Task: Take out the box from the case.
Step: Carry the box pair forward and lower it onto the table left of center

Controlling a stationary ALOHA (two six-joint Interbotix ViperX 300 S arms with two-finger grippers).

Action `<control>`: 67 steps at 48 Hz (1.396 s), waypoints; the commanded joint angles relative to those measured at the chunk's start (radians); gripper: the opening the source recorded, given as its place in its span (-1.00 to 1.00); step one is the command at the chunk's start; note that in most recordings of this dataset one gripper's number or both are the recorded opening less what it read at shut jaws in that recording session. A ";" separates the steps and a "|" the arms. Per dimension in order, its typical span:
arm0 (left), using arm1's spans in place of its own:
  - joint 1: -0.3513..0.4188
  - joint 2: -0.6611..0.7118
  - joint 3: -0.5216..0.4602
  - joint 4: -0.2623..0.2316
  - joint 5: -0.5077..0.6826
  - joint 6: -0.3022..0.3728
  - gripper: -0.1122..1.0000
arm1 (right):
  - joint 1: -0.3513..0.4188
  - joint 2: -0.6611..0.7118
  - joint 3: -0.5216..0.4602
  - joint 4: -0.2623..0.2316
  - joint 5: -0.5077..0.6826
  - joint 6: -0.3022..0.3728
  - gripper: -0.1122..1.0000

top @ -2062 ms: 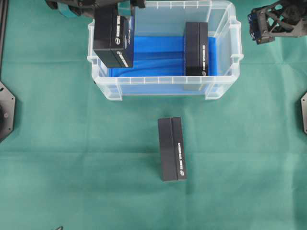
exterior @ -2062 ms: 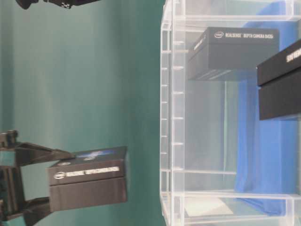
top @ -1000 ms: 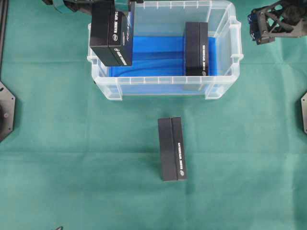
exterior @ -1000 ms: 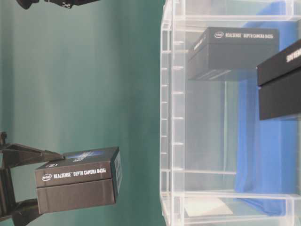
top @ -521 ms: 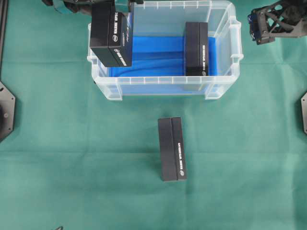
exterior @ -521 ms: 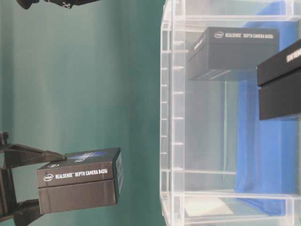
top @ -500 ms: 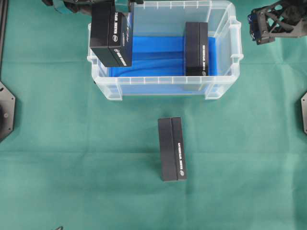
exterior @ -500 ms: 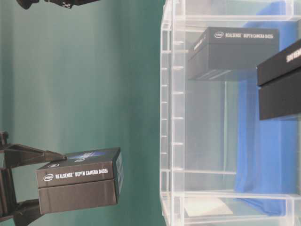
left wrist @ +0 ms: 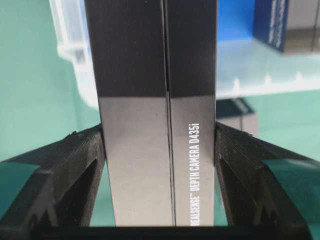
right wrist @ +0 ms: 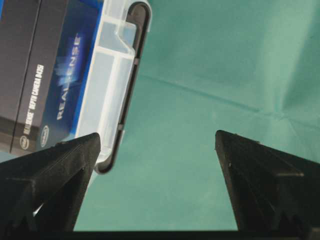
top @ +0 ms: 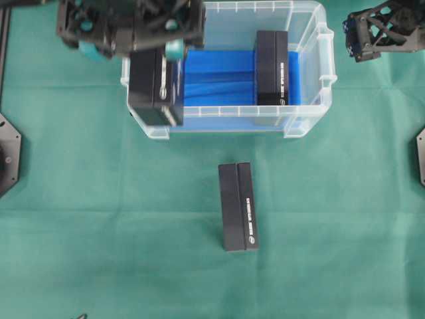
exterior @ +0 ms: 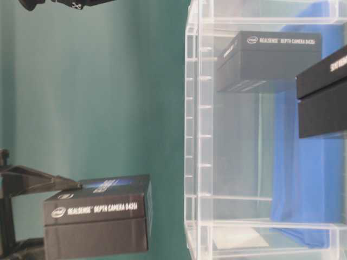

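Observation:
My left gripper (top: 156, 58) is shut on a black box (top: 155, 86), its fingers (left wrist: 85, 160) pressing both long sides. The box (left wrist: 157, 100) hangs above the front left corner of the case (top: 311, 125), a clear bin with a blue cloth on its bottom. From table level the held box (exterior: 97, 222) floats well clear of the case wall (exterior: 198, 135). A second black box (top: 272, 66) stands inside the case at the right. My right gripper (right wrist: 157, 142) is open and holds nothing, off the case's right end.
A third black box (top: 239, 206) lies on the green cloth (top: 99, 219) in front of the case. The right arm (top: 385, 26) sits at the back right corner. Black mounts stand at the left and right table edges.
My left gripper has carried the box forward, from over the case's back left to over its front left corner. The right gripper has not moved.

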 commanded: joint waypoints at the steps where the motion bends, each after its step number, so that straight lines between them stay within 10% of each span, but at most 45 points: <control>1: -0.043 -0.048 0.002 0.005 -0.005 -0.037 0.31 | 0.002 -0.009 -0.009 -0.006 -0.005 -0.003 0.87; 39: -0.408 -0.038 0.023 0.009 -0.009 -0.433 0.31 | 0.008 -0.009 -0.009 -0.006 -0.005 -0.012 0.87; 67: -0.433 -0.023 0.052 0.058 -0.011 -0.448 0.31 | 0.008 -0.009 -0.009 -0.002 -0.003 -0.011 0.87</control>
